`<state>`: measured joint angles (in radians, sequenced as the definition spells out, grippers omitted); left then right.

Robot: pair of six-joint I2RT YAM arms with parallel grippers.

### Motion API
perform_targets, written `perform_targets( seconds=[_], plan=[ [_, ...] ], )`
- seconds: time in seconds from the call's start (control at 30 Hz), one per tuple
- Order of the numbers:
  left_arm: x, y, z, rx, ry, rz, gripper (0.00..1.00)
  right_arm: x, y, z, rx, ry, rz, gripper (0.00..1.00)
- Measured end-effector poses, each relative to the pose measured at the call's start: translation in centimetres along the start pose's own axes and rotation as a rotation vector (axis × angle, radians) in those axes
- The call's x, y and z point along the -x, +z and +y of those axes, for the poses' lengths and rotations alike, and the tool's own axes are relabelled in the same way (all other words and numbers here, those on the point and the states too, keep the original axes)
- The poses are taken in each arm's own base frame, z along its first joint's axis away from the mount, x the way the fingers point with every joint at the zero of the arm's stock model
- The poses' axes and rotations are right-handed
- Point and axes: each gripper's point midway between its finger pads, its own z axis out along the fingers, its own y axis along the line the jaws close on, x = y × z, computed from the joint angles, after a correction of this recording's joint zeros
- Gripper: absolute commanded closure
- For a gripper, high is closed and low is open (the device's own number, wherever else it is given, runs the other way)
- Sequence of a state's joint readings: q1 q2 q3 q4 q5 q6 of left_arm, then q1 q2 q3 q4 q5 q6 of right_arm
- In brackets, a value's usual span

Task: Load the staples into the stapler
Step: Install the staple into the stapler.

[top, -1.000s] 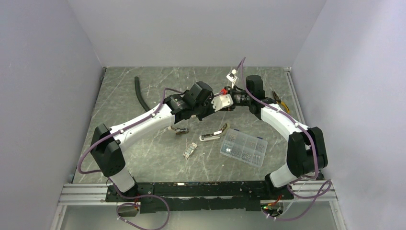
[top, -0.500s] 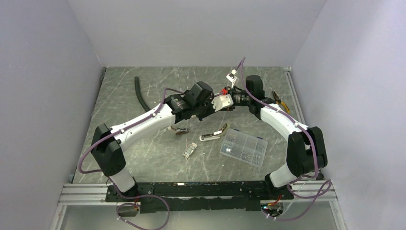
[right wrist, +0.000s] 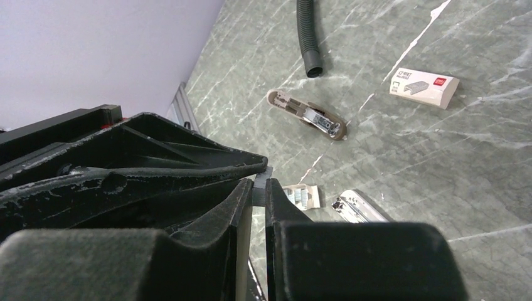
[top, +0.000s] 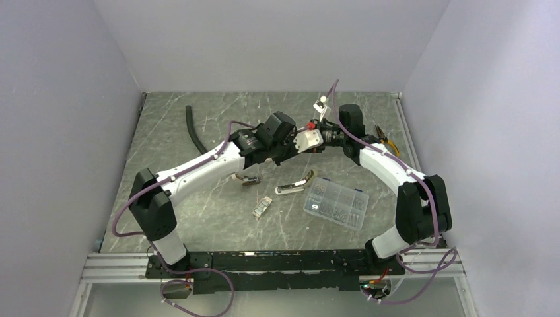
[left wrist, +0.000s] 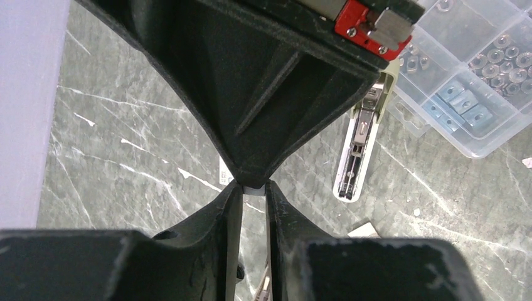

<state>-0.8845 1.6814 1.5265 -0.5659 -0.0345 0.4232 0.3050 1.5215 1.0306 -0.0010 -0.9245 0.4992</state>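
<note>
My two grippers meet tip to tip in mid-air above the table's middle. A short grey strip of staples sits between both pairs of fingertips. In its own view my left gripper is shut on one end of the strip. My right gripper is shut on the other end. From above, the left gripper and right gripper hide the strip. The stapler lies swung open on the table below them, its silver-white channel facing up.
A clear compartment box of metal bits stands right of the stapler. A white staple box and a small brown stapler-like piece lie to its left. An open staple carton, a black hose and pliers are also here.
My right gripper's fingers have closed onto the staple strip that my left gripper holds. The left arm's elbow has shifted slightly; the meeting point has stayed put.
</note>
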Motion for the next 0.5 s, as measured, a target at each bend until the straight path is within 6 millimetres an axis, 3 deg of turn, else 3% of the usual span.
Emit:
perform_targets(
  seconds=[0.23, 0.5],
  plan=[
    [0.4, 0.1, -0.3, -0.014, 0.0, -0.02, 0.54, -0.8, -0.5, -0.3, -0.027, -0.02, -0.009, 1.0],
    [0.5, -1.2, -0.9, -0.056, -0.007, -0.06, 0.51, -1.5, -1.3, -1.1, -0.08, -0.028, -0.037, 1.0]
  ],
)
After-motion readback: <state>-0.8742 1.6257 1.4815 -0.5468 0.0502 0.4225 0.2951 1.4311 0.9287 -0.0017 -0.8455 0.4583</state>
